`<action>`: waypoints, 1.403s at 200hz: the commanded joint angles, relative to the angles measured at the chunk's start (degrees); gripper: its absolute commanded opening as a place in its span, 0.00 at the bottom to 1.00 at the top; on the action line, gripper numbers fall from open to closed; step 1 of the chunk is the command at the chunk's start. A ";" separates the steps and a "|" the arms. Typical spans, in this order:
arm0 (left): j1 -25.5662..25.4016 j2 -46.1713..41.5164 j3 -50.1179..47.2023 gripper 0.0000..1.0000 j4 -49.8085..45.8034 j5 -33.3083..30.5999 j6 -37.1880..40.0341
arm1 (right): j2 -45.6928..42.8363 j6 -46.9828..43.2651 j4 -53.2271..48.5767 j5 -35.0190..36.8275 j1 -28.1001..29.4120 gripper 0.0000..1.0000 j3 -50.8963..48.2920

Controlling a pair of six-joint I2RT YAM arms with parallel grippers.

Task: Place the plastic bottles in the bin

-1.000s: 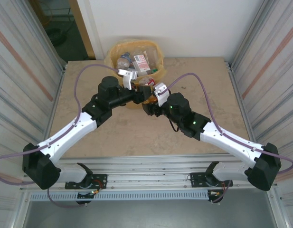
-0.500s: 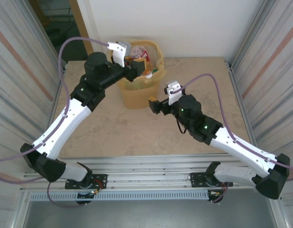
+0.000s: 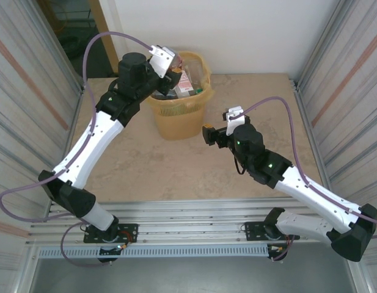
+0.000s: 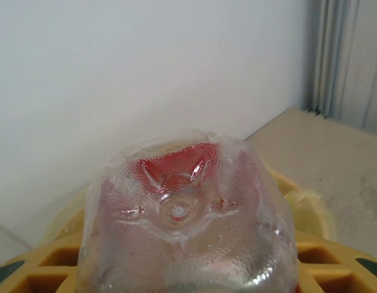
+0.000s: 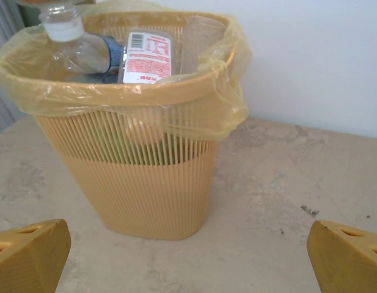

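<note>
The bin stands upright on the table at the back centre, orange-yellow with a yellow bag liner over its rim. Several plastic bottles lie inside it, among them a clear one with a white cap and one with a red-and-white label. My left gripper is raised over the bin's rim, shut on a clear bottle with a red label, whose base faces the left wrist camera between the yellow fingers. My right gripper hangs open to the right of the bin, nothing between its fingertips.
A white wall runs close behind the bin. Ribbed metal panels close in both sides of the table. Bare marble tabletop lies in front of the bin and to its right.
The left arm has lifted from beside the bin to above its rim. The right arm has drawn back to the right, away from the bin, and its jaws have spread wide.
</note>
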 commanded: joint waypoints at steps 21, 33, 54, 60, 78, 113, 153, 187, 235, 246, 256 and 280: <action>0.95 1.55 1.87 0.33 -5.56 -5.75 6.60 | -0.51 3.14 -0.20 1.42 -0.96 0.98 -0.38; 0.95 2.09 1.87 0.33 -6.52 -6.35 7.21 | -0.43 3.38 -0.33 1.39 -1.09 0.98 -0.32; 0.95 3.37 1.87 0.33 -7.65 -7.24 8.54 | -0.51 3.67 -0.44 1.33 -1.16 0.98 -0.45; 0.98 3.82 1.87 0.34 -7.88 -7.53 8.90 | -0.50 3.71 -0.51 1.31 -1.19 0.98 -0.42; 0.95 5.24 1.95 0.34 -8.35 -8.60 10.62 | -0.77 3.83 -0.55 1.31 -1.17 0.98 -0.61; 0.95 7.67 2.37 0.35 -9.39 -10.88 14.53 | -1.04 3.95 -0.90 1.41 -1.27 0.98 -0.76; 0.98 9.34 4.15 0.45 -13.51 -8.99 15.11 | -0.78 4.31 -0.77 1.47 -1.58 0.98 -0.93; 0.99 9.14 4.90 0.66 -14.24 -6.59 13.80 | -0.43 4.48 -0.90 1.07 -1.65 0.98 -0.84; 0.95 6.10 6.18 0.79 -13.94 3.81 9.07 | -0.66 4.74 -1.17 0.98 -1.80 0.98 -0.94; 1.00 5.46 6.27 0.82 -13.72 5.68 7.93 | -0.61 4.76 -1.24 0.83 -1.76 0.98 -1.03; 0.95 4.94 6.37 0.84 -13.64 7.59 7.09 | -0.61 4.77 -1.30 0.73 -1.79 0.98 -0.98; 1.10 3.96 5.91 0.82 -12.63 10.62 5.16 | -0.56 4.94 -1.43 0.64 -1.86 0.98 -1.12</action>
